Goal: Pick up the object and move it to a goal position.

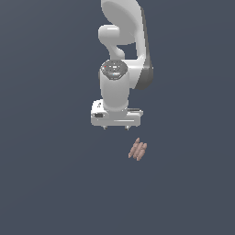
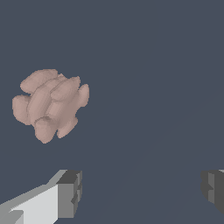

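Gripper point(image 1: 116, 127) (jaws wide apart) hangs apart from the object point(image 1: 137, 149).

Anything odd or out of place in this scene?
Nothing stands out. The pinkish-brown lobed object lies intact on the dark surface, apart from the gripper, whose fingers are spread open and empty, off to the object's side.
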Tool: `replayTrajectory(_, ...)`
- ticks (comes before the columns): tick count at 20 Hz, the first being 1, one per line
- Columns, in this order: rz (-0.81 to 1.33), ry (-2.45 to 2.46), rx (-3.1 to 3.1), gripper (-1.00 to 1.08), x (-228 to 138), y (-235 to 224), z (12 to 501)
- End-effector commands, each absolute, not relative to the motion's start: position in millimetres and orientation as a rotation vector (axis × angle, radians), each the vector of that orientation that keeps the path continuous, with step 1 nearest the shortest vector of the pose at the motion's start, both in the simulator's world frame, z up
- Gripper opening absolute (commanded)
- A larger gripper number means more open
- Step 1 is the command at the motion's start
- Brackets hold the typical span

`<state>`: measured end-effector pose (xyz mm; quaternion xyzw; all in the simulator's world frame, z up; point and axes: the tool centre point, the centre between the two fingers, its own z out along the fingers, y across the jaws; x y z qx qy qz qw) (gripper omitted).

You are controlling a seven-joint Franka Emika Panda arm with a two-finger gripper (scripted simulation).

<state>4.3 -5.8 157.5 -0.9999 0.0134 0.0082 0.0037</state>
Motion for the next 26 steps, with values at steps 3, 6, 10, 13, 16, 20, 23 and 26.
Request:
replayTrajectory(3,0.029,0.045,-3.133,1.0,4,-6,156)
replayTrajectory(6,0.047,0.064,-3.129,1.0,0,-8,150)
replayTrajectory(10,0.067,0.088,-3.125,1.0,-3,-10,142)
replayTrajectory(13,0.066,0.086,-3.126,1.0,-3,-10,143)
replayTrajectory(16,0.066,0.082,-3.126,1.0,-3,-10,143)
replayTrajectory(20,0.065,0.099,-3.126,1.0,-2,-8,142)
replayTrajectory(23,0.063,0.126,-3.126,1.0,1,-4,142)
replayTrajectory(26,0.059,0.166,-3.125,1.0,6,1,141)
